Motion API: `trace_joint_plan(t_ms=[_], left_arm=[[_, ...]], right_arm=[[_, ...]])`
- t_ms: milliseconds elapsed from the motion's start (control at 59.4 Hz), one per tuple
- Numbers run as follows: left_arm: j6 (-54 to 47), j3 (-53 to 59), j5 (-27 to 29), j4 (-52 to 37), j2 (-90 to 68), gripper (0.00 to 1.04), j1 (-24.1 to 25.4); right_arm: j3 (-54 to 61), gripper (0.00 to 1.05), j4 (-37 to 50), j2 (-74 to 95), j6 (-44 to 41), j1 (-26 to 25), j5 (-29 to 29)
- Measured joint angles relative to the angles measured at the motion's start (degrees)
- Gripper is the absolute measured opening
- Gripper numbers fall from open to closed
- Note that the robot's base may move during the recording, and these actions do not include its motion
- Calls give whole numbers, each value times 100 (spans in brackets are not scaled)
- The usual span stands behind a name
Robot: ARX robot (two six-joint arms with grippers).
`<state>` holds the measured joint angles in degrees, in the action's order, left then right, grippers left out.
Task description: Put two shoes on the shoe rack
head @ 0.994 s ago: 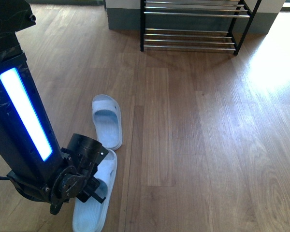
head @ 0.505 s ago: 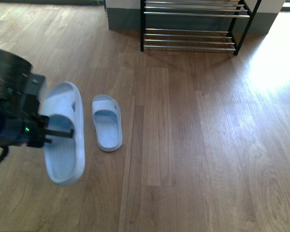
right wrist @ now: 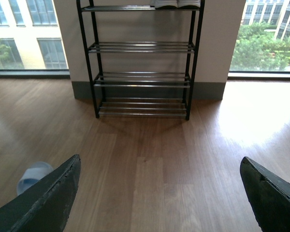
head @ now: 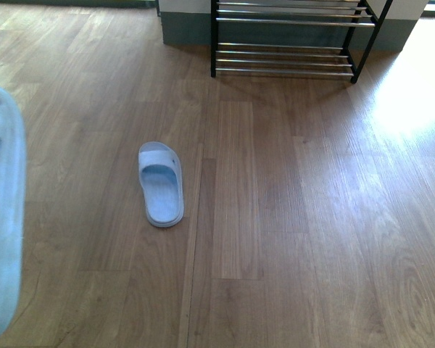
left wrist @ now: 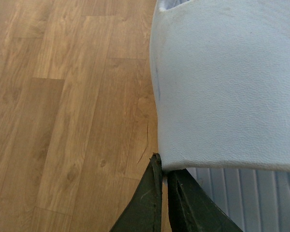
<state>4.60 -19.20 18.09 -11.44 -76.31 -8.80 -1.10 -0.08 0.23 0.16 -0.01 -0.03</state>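
Left gripper (left wrist: 163,166) pinches a pale blue rubber slide (left wrist: 227,87); right gripper (right wrist: 159,193) gapes wide. Next, carry it to the far-edge black chrome-barred rack (head: 283,52).

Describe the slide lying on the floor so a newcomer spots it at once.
From the black-framed shoe rack, come toward the camera across the wooden floor, slightly left. There lies a pale blue-white slide, sole down, toe toward the rack. Its mate hangs blurred at the left edge in the left end effector; this one rests alone on the boards.
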Motion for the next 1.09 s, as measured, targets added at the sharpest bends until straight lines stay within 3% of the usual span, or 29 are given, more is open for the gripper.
trace_joint_plan(t_ms=[152, 253, 1095], left_arm=[[-22, 452, 638, 979, 1974, 1, -2], [-33, 538, 798, 1163, 2656, 1, -2], [-48, 544, 787, 1182, 2726, 1, -2]], right_arm=[[0, 96, -2, 0, 0, 0, 0], [0, 96, 0, 0, 2, 0, 0], [0, 96, 0, 0, 0, 0, 0]])
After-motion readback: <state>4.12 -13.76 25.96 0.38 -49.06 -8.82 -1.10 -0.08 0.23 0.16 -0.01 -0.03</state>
